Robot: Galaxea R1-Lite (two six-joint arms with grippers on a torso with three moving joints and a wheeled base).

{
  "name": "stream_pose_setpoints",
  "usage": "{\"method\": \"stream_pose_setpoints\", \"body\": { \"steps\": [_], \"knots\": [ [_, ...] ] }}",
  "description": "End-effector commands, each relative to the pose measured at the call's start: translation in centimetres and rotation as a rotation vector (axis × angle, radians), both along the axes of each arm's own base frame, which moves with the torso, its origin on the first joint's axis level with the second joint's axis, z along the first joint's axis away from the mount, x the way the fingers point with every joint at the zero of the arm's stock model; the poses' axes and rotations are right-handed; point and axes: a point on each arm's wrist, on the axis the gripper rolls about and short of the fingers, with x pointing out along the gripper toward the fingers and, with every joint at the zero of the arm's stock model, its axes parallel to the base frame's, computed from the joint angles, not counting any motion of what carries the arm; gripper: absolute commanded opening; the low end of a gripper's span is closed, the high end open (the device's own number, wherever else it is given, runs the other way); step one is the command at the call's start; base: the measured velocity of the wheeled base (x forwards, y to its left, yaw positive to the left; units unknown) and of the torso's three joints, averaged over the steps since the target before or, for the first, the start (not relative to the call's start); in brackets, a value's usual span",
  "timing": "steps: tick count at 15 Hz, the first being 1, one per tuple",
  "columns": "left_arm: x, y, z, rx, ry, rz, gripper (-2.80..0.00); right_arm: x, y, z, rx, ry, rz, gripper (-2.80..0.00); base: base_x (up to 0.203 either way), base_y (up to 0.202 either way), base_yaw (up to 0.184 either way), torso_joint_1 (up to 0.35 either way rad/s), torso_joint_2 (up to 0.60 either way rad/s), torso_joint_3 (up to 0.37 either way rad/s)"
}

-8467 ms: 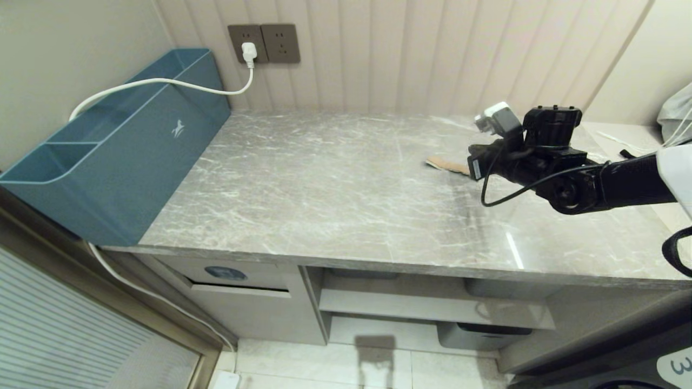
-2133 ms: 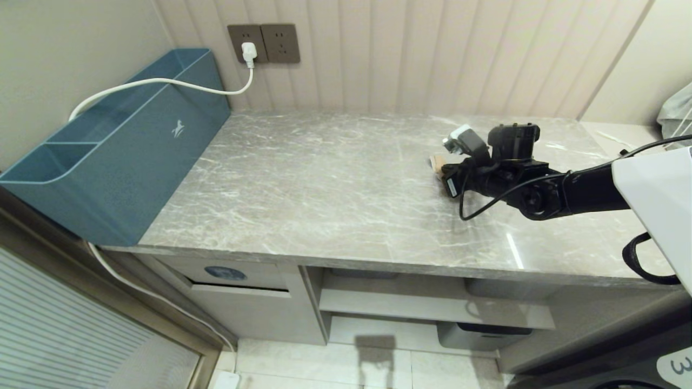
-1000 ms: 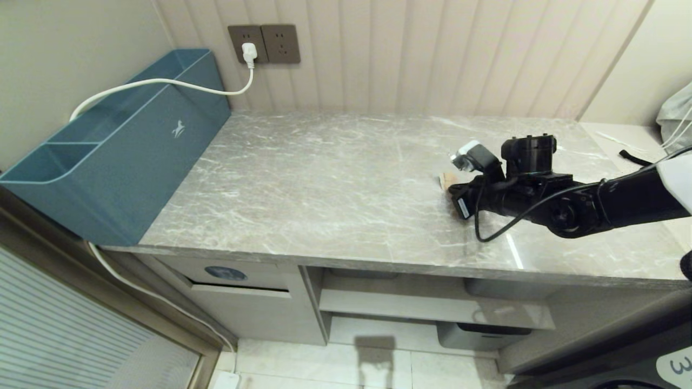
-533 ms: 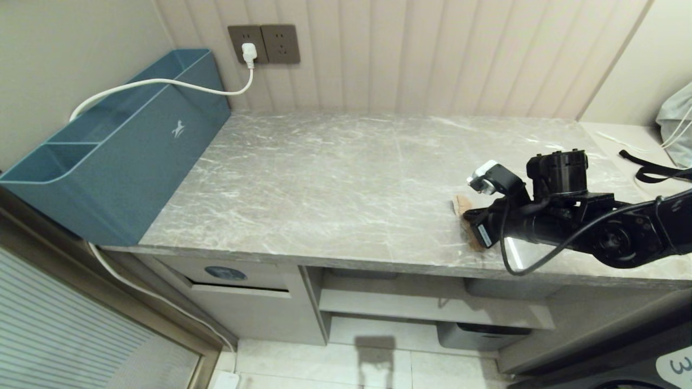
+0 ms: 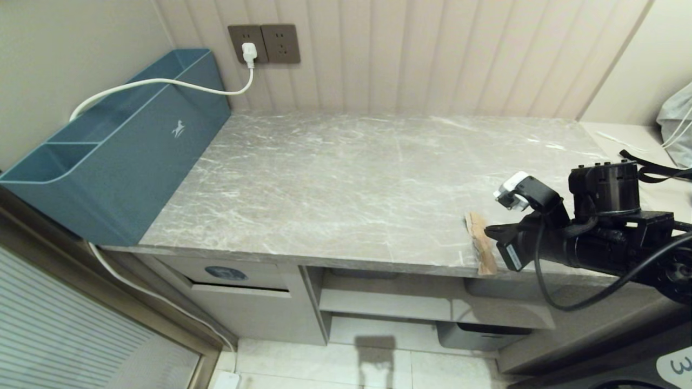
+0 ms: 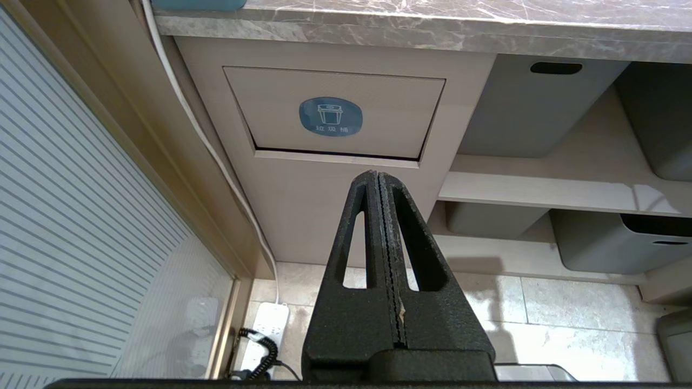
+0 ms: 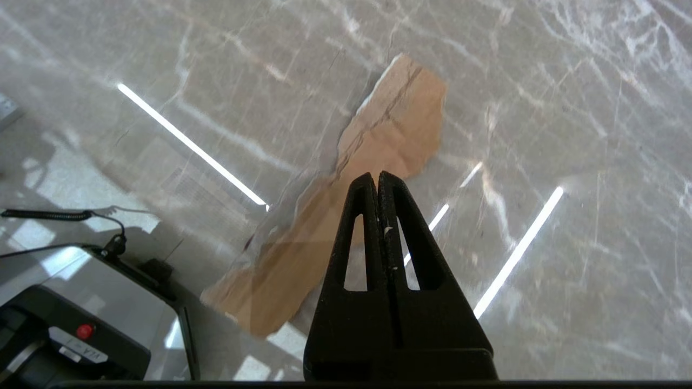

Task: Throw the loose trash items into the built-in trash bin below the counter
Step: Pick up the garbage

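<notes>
One loose trash item, a torn brown cardboard scrap, is above the front right of the grey marble counter with its near end jutting over the edge. My right gripper is shut, and its tips hold the scrap above the counter. Below the counter at the left is the built-in trash bin, its flap slightly ajar. In the left wrist view the flap carries a round blue sticker, and my left gripper hangs shut and empty in front of it.
A long blue-teal box stands along the counter's left side, with a white cable running to a wall socket. Grey tubs sit on shelves under the counter. A power strip lies on the floor. The open shelves are beneath the scrap's overhang.
My right gripper has moved from mid-counter toward the front edge, carrying the scrap along; the scrap now overhangs the edge. The left arm has not moved.
</notes>
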Motion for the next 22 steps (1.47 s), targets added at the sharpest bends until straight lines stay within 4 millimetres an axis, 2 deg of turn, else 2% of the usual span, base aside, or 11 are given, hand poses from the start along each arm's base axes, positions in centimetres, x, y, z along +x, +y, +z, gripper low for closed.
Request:
{"method": "stream_pose_setpoints", "body": {
  "steps": [1,3,6,8,10,14,15,19,22],
  "knots": [
    [0.0,0.0,0.0,0.000,0.001,0.000,-2.80,-1.3,-0.3,0.6,0.002,-0.021,0.002,-2.80,0.000,0.000,0.000,0.000,0.00,0.000],
    [0.0,0.0,0.0,0.000,0.001,0.000,-2.80,-2.1,-0.5,0.7,0.003,-0.021,0.002,-2.80,0.000,0.000,0.000,0.000,0.00,0.000],
    [0.0,0.0,0.0,0.000,0.001,0.002,-2.80,-3.0,-0.9,2.1,0.029,-0.064,-0.011,-2.80,0.000,0.000,0.000,0.000,0.00,0.000],
    [0.0,0.0,0.0,0.000,0.001,0.001,-2.80,-3.4,-0.9,2.0,0.033,-0.060,-0.002,-2.80,0.000,0.000,0.000,0.000,0.00,0.000],
    [0.0,0.0,0.0,0.000,0.001,0.002,-2.80,-5.0,-0.7,1.6,0.061,-0.036,0.018,-2.80,0.000,0.000,0.000,0.000,0.00,0.000],
    [0.0,0.0,0.0,0.000,0.001,0.002,-2.80,-6.4,-0.8,0.6,0.134,0.021,-0.008,-2.80,0.000,0.000,0.000,0.000,0.00,0.000],
    [0.0,0.0,0.0,0.000,0.001,0.000,-2.80,-7.4,-1.0,0.6,0.178,0.032,-0.026,-2.80,0.000,0.000,0.000,0.000,0.00,0.000],
    [0.0,0.0,0.0,0.000,0.001,0.002,-2.80,-8.6,-0.7,0.3,0.399,0.139,-0.054,-2.80,0.000,0.000,0.000,0.000,0.00,0.000],
    [0.0,0.0,0.0,0.000,0.001,0.000,-2.80,-9.8,0.5,-1.3,0.546,0.297,-0.044,-2.80,0.000,0.000,0.000,0.000,0.00,0.000]
  ]
}}
